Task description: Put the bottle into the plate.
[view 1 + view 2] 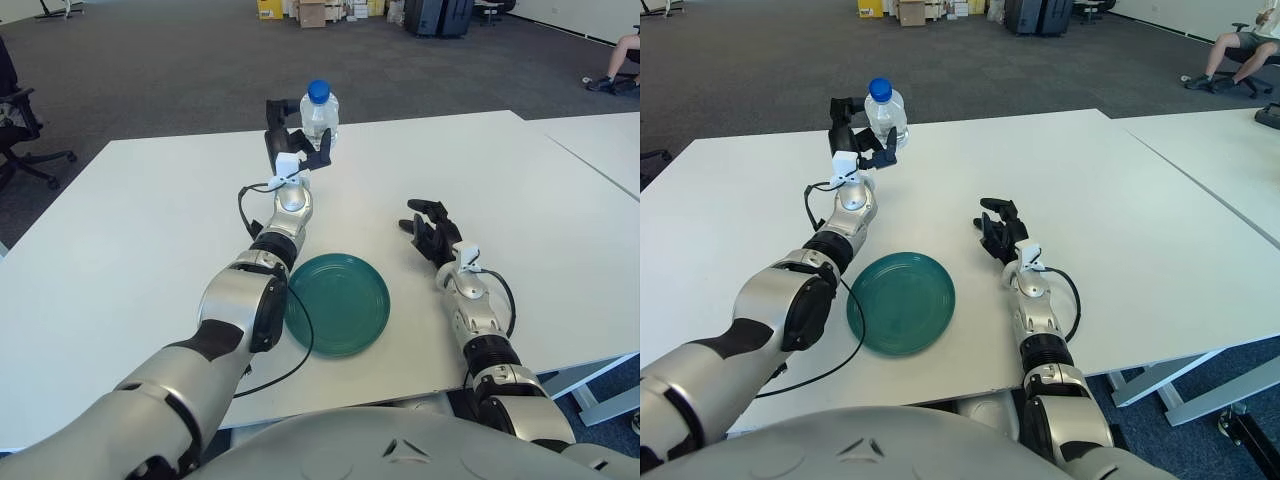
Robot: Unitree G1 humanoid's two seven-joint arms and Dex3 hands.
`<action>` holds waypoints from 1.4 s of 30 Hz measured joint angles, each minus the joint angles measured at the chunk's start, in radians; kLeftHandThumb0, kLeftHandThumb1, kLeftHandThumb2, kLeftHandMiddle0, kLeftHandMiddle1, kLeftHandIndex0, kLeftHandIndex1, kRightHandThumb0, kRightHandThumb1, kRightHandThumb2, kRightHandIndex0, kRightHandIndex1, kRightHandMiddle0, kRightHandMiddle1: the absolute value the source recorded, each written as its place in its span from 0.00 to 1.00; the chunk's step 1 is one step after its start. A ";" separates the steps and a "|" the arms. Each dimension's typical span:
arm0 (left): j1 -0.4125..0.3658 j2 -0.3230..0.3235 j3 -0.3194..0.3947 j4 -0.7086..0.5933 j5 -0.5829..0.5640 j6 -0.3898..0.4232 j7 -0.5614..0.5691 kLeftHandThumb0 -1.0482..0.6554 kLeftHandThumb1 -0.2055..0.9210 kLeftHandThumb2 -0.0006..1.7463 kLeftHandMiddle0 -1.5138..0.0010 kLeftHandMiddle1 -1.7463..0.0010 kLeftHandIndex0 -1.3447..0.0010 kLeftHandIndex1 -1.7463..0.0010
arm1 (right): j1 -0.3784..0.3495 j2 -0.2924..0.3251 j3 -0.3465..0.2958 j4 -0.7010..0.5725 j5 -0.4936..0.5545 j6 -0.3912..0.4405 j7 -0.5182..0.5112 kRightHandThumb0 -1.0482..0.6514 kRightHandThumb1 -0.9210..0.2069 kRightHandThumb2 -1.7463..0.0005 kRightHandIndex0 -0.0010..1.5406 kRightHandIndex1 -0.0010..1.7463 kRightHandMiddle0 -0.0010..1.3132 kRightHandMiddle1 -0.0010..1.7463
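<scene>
With its fingers closed around the bottle (319,112), the left hand (292,150) should carry it upright, slowly, to the plate (338,303).

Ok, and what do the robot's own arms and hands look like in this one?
Both arms are silver-grey metal with black joint sections. The left hand and the right hand each have black fingers and a small white tag near the wrist. A thin black cable loops along each forearm, and a longer one trails from the left arm over the white table.
</scene>
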 measured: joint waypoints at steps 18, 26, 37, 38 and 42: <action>0.040 0.012 -0.037 -0.095 0.008 -0.009 -0.051 0.32 0.38 0.81 0.20 0.00 0.49 0.00 | -0.002 0.006 -0.006 -0.002 0.003 0.009 0.002 0.20 0.00 0.65 0.19 0.46 0.01 0.71; 0.058 0.019 -0.040 -0.132 0.007 -0.009 -0.070 0.32 0.39 0.81 0.20 0.00 0.50 0.00 | -0.005 0.008 -0.006 0.002 0.003 0.007 0.001 0.20 0.00 0.64 0.20 0.46 0.01 0.70; 0.106 0.018 -0.046 -0.243 -0.002 -0.007 -0.135 0.33 0.42 0.78 0.20 0.00 0.52 0.00 | -0.007 0.011 -0.004 0.004 -0.001 0.007 -0.010 0.20 0.00 0.62 0.20 0.45 0.00 0.64; 0.112 0.018 -0.046 -0.257 -0.004 -0.005 -0.142 0.33 0.42 0.78 0.20 0.00 0.52 0.00 | -0.007 0.011 -0.003 0.004 -0.003 0.007 -0.010 0.20 0.00 0.62 0.20 0.45 0.00 0.64; 0.139 0.015 -0.046 -0.314 -0.024 0.005 -0.184 0.33 0.43 0.77 0.20 0.00 0.53 0.00 | -0.007 0.010 -0.001 0.005 -0.006 0.006 -0.013 0.20 0.00 0.61 0.20 0.44 0.00 0.63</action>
